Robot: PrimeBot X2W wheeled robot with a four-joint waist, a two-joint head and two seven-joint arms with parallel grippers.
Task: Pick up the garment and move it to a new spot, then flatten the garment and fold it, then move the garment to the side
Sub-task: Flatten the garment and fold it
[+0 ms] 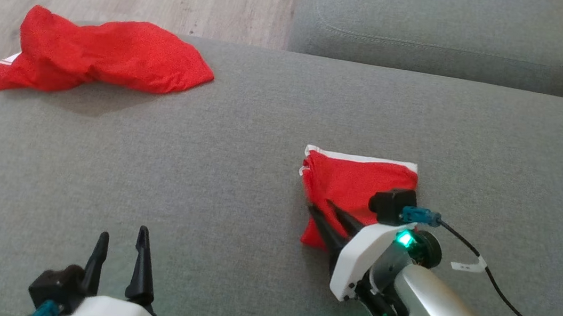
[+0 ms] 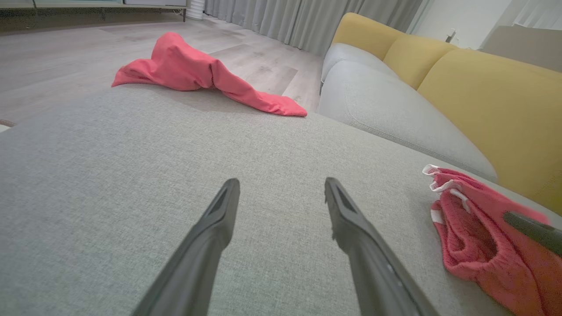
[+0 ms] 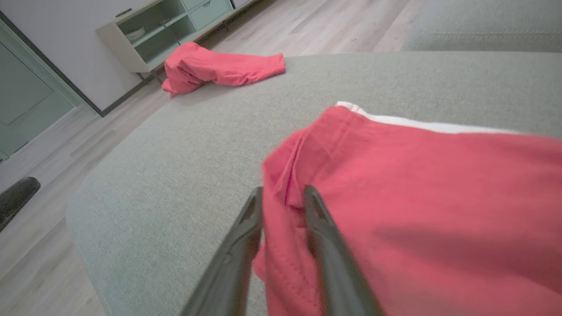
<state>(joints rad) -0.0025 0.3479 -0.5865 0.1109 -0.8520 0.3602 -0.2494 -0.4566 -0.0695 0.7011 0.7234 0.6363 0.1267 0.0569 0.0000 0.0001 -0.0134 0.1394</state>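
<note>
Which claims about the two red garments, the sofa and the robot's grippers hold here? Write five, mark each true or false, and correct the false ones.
1. Two red garments lie on the grey cushion: a crumpled garment and a folded garment. True.
2. The left gripper is closed on cloth. False: the left gripper stands open over bare cushion, holding nothing.
3. The folded garment shows white trim along its far edge. True.
4. The right gripper is at the crumpled garment. False: the right gripper is at the folded garment, with a fold of cloth between its fingers.
5. The sofa's backrest is blue. False: the backrest is yellow.
</note>
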